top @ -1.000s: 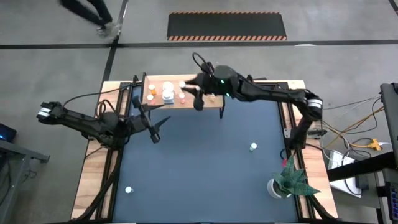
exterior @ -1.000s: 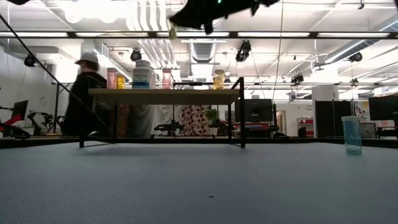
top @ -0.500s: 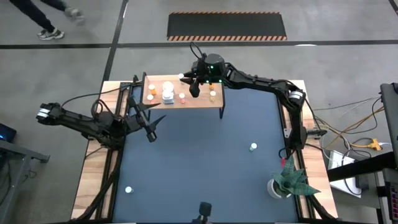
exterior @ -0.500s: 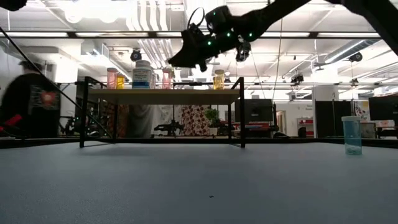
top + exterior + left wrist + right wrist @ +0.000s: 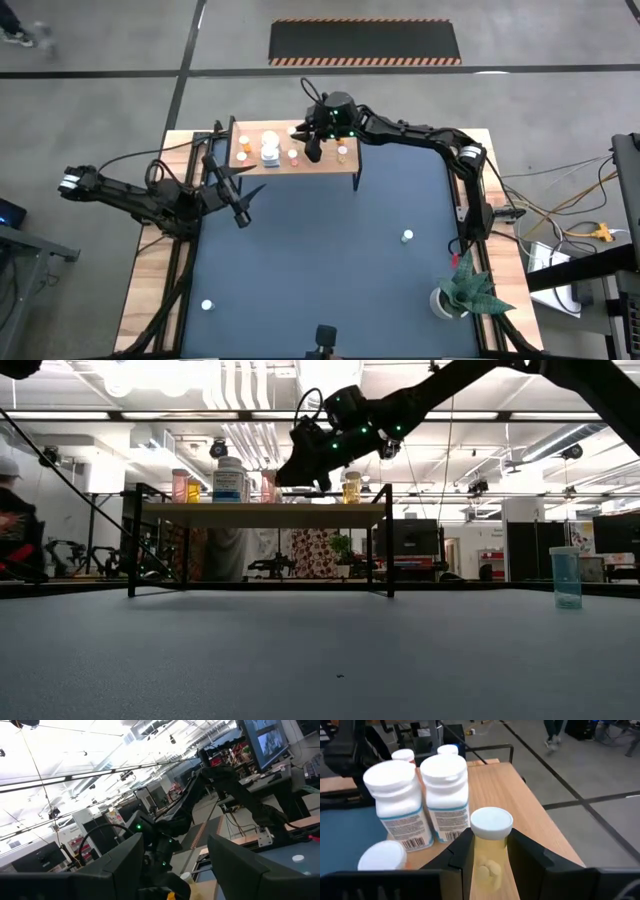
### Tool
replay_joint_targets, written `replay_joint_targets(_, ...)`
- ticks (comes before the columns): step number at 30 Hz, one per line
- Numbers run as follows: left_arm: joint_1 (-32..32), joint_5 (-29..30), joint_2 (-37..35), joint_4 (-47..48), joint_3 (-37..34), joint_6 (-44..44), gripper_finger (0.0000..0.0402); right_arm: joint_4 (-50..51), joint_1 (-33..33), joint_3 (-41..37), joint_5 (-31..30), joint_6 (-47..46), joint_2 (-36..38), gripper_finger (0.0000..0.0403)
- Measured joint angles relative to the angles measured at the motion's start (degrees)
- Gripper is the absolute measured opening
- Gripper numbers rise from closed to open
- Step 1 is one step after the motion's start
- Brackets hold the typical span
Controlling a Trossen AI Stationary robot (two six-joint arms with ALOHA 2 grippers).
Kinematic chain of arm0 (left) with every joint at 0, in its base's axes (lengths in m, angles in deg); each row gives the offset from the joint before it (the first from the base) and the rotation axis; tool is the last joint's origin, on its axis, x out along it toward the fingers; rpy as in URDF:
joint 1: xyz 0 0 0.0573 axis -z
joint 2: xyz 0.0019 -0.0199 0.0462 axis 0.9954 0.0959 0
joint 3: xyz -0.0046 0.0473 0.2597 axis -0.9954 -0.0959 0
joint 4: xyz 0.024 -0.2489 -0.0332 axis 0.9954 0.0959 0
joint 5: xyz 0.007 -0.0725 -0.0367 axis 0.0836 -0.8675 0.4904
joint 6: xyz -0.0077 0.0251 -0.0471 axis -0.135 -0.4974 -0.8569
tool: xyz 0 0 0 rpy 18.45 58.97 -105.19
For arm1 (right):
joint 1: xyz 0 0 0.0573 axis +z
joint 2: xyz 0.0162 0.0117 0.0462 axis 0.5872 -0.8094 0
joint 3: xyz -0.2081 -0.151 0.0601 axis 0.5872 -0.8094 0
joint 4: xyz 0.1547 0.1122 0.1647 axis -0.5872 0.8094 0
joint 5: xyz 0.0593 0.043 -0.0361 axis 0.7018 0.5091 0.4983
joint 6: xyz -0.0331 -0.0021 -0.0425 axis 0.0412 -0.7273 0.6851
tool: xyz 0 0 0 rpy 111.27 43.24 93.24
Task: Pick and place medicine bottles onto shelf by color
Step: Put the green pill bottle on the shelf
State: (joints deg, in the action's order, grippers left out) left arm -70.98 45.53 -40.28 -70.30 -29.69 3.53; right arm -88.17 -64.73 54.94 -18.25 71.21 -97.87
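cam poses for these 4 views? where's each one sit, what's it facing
High: overhead, straight down; both arms, shelf.
Low: table height, level across mat to shelf; right arm overhead.
Left wrist: past own fingers toward right arm.
Right wrist: right gripper holding yellowish bottle over shelf.
Shared: the shelf, only partly in left wrist.

The shelf [image 5: 350, 165] is standing at the table's [image 5: 150, 290] far edge, bottles [image 5: 269, 150] clustering on its left half. The right gripper [image 5: 312, 150] is hanging over them, holding a bottle [image 5: 489, 851]. The left gripper [image 5: 240, 205] is waiting near the shelf's left end. One bottle [image 5: 407, 236] is sitting right of centre, another [image 5: 207, 305] near-left, a plant [image 5: 462, 290] near-right.
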Motion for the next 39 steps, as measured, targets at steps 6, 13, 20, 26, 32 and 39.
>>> replay_joint_targets(6, 0.02, -0.18, 0.05, -0.05, 0.0, 0.02, 0.0206, 1.25, 0.13, -0.02, 0.0, 1.53, -0.13, 0.0098)
replay_joint_targets(13, 0.02, -0.25, 0.1, -0.03, 0.0, 0.02, 0.0206, 2.55, 0.32, -0.07, 0.39, 2.65, -0.11, 0.0098)
replay_joint_targets(20, 0.02, -0.28, 0.23, -0.04, 0.0, 0.02, 0.0206, 2.91, 0.39, -0.08, 0.39, 2.26, -0.11, 0.0099)
replay_joint_targets(26, 0.02, -0.29, 0.2, -0.03, 0.0, 0.02, 0.0206, 4.18, 0.39, -0.09, 0.39, 2.87, -0.11, 0.0122)
replay_joint_targets(32, 0.02, -0.3, 0.29, -0.04, 0.0, 0.02, 0.0206, 4.7, 0.39, -0.11, 0.37, 2.94, -0.11, 0.0137)
replay_joint_targets(39, 0.02, -0.3, 0.27, -0.04, 0.0, 0.02, 0.0206, 5.9, 0.39, -0.11, 0.07, 3.3, 0.27, 0.0137)
